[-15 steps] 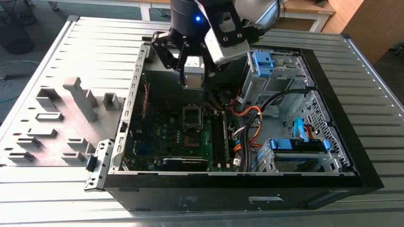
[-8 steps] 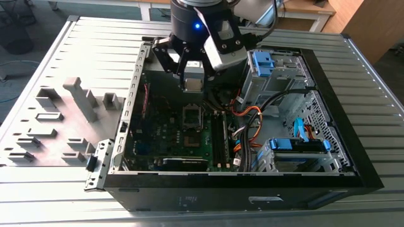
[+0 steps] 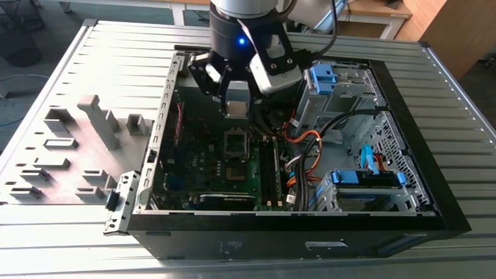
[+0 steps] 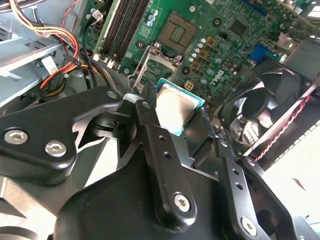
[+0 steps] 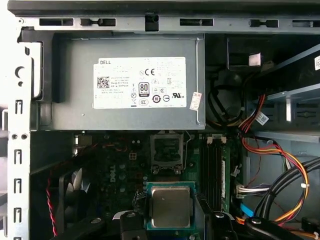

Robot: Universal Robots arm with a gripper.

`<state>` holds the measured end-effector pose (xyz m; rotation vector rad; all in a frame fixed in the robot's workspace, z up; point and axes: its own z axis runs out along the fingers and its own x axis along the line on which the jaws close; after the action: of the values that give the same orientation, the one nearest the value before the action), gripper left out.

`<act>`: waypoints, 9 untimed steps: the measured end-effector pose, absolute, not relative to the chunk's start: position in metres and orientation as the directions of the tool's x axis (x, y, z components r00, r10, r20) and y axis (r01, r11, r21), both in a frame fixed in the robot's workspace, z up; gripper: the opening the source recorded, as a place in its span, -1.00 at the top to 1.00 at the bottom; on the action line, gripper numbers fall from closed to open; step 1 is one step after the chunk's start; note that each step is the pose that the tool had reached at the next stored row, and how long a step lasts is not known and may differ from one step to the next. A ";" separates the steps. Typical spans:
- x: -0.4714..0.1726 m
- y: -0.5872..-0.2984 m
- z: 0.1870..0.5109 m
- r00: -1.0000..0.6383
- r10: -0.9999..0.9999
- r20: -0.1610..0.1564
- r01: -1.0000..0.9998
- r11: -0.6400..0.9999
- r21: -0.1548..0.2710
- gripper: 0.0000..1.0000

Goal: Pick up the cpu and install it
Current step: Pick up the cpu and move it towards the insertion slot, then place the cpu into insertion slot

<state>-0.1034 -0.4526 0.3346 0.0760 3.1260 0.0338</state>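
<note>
Exterior view: arm's end effector [image 3: 236, 108] hangs inside the open PC case [image 3: 294, 235], which lies on its side on the slatted worktop [image 3: 69, 232]. It's closed onto the cpu [image 3: 236, 109], pinching it by two opposite edges. The cpu is held clear of the motherboard [image 3: 205, 168], near the socket [image 3: 236, 141] but apart from it, not seated. First wrist view: cpu [image 5: 170, 206] shows its dull metal top w/ green rim, btwn the two black fingers [image 5: 131, 220]. The socket [image 5: 166, 149] lies beyond it, memory sticks [image 5: 214, 167] run alongside, grey PSU [image 5: 125, 85] further on. Second wrist view: cpu [image 4: 177, 107] in the grip, black fan [image 4: 265, 112] close by. A grey fixture block [image 3: 78, 145] rests on the worktop at the exterior view's left of the case
</note>
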 end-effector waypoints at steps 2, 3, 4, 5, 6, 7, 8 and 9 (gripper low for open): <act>-0.103 -0.453 0.332 -0.999 0.048 -0.014 0.047 0.999 0.022 0.06; -0.103 -0.453 0.331 -0.999 0.047 -0.014 0.047 0.999 0.022 0.06; -0.103 -0.453 0.329 -0.999 0.047 -0.014 0.046 0.999 0.022 0.06; -0.103 -0.453 0.328 -0.999 0.046 -0.014 0.046 0.999 0.022 0.06; -0.103 -0.453 0.326 -0.999 0.045 -0.014 0.045 0.999 0.022 0.06; -0.103 -0.453 0.325 -0.999 0.045 -0.014 0.045 0.999 0.022 0.06; -0.103 -0.453 0.323 -0.999 0.044 -0.014 0.044 0.999 0.022 0.06; -0.103 -0.453 0.322 -0.999 0.044 -0.014 0.044 0.999 0.022 0.06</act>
<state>-0.1034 -0.4526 0.3222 0.0685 3.1266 0.0338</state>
